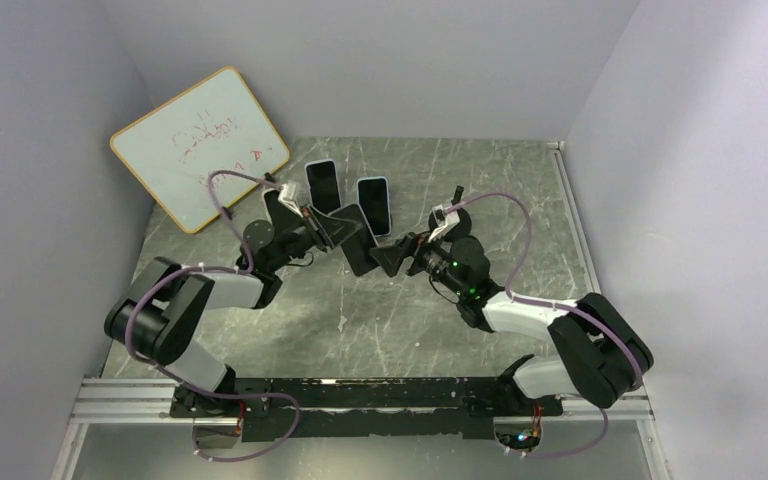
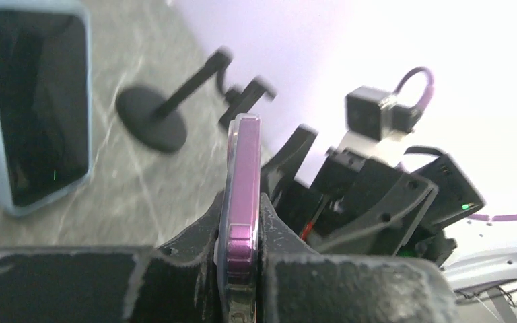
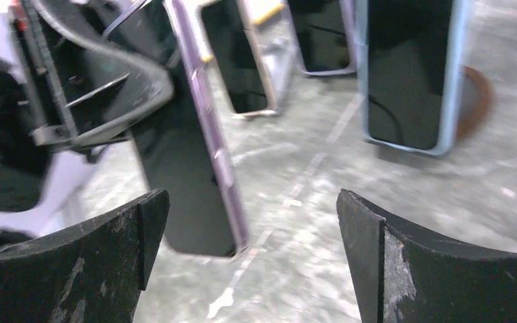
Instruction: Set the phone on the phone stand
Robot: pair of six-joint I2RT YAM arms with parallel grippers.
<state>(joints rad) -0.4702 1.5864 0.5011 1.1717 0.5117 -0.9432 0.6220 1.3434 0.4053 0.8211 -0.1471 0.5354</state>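
Note:
My left gripper (image 1: 337,232) is shut on a purple-edged phone (image 1: 359,243) and holds it on edge above the table's middle. In the left wrist view the phone (image 2: 242,182) stands edge-on, clamped between both fingers (image 2: 195,235). My right gripper (image 1: 393,259) is open and empty, facing the phone from the right; in the right wrist view the phone (image 3: 192,155) hangs just past my left fingertip (image 3: 131,229). The black phone stand (image 2: 153,120), a round base with a slanted arm and a clamp, stands behind on the table (image 1: 457,198).
A blue-cased phone (image 1: 373,205) lies behind the held one, seen also in the right wrist view (image 3: 410,67) and the left wrist view (image 2: 37,101). Another dark phone (image 1: 322,185) lies left of it. A whiteboard (image 1: 200,145) leans in the far left corner.

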